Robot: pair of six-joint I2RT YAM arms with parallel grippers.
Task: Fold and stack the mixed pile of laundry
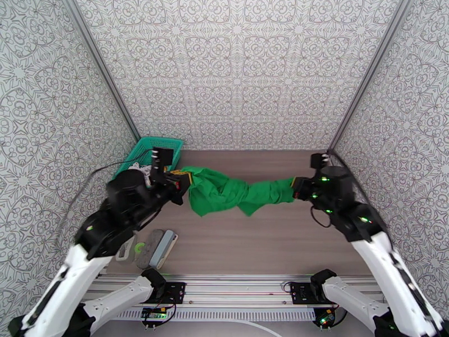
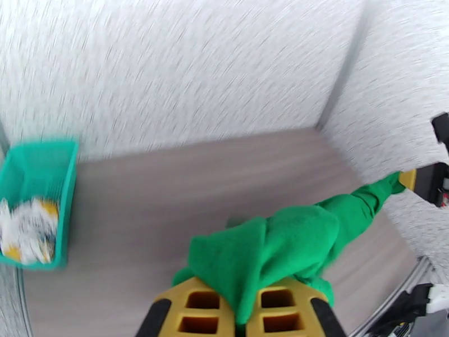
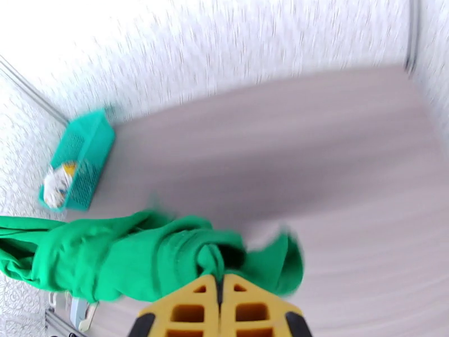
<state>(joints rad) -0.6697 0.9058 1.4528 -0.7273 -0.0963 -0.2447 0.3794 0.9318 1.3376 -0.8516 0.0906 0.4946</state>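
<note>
A bright green shirt (image 1: 236, 193) hangs bunched above the table, stretched between both arms. My left gripper (image 1: 184, 182) is shut on its left end; in the left wrist view the green cloth (image 2: 269, 251) runs out from between the yellow fingers (image 2: 196, 310) toward the right gripper (image 2: 418, 181). My right gripper (image 1: 296, 188) is shut on the shirt's right end; its own view has the shirt (image 3: 129, 256) pinched between the yellow fingers (image 3: 188, 310). The white printed garment (image 2: 28, 234) lies in the teal basket (image 1: 168, 144).
The teal mesh basket (image 2: 66, 203) stands at the back left corner against the patterned wall. A grey and white object (image 1: 154, 248) lies on the table near the left arm's base. Patterned walls close in the left, back and right sides.
</note>
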